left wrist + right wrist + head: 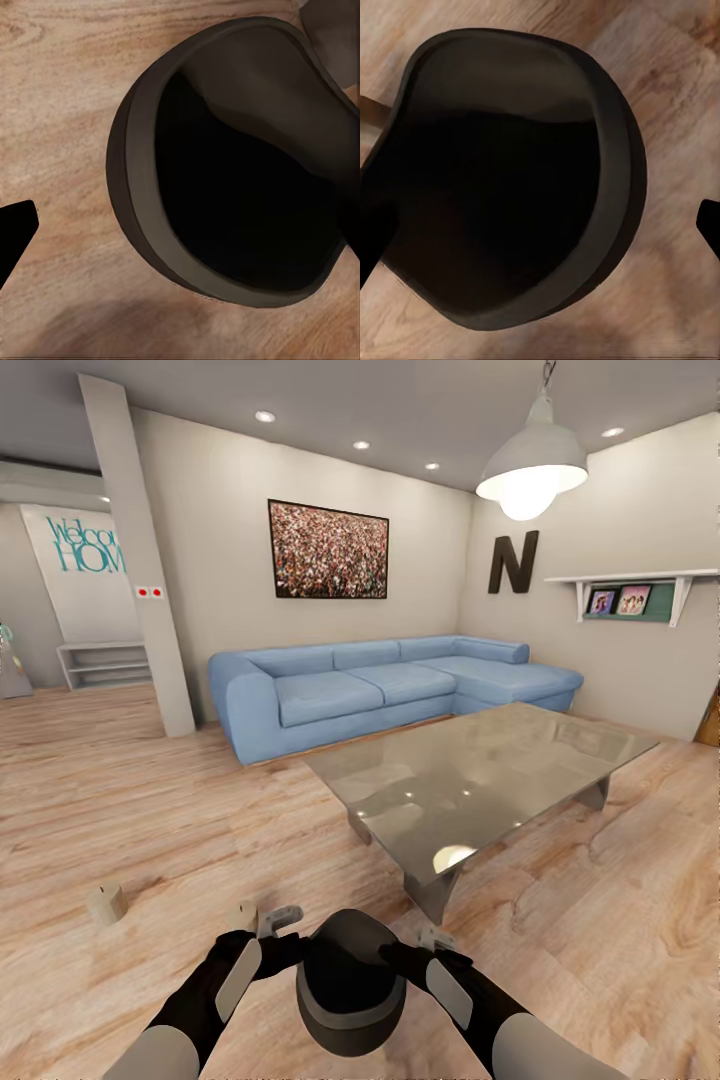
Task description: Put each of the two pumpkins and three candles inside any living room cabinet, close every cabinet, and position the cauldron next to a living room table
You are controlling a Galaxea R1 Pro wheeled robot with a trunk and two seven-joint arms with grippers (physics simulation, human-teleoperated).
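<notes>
both arms reach in low at the front of the head view, holding the black cauldron between them above the wooden floor. the left gripper meets the pot's left side near its rim, and the right gripper meets its right side. the cauldron's wide mouth tips up and away toward the room, and its round belly faces the robot.

from the left wrist, the cauldron is seen close up with its thick rim and dark hollow, floorboards behind it, and one dark finger clear of the pot at the edge; the other finger seems to lie over the rim at the far corner. from the right wrist, the cauldron looks much the same, with a dark finger off to one side, apart from the pot, and a dark shape across the opposite edge of the rim. whether either gripper truly pinches the rim or merely presses on it, i cannot tell.

just ahead and to the right stands the low table with its glossy grey top and angled legs, its nearest corner close beyond the right gripper. one pale candle sits on the floor to the left, well apart from the pot. beyond the table is a blue corner sofa against the wall, a framed picture above it, and a hanging lamp over the table.
</notes>
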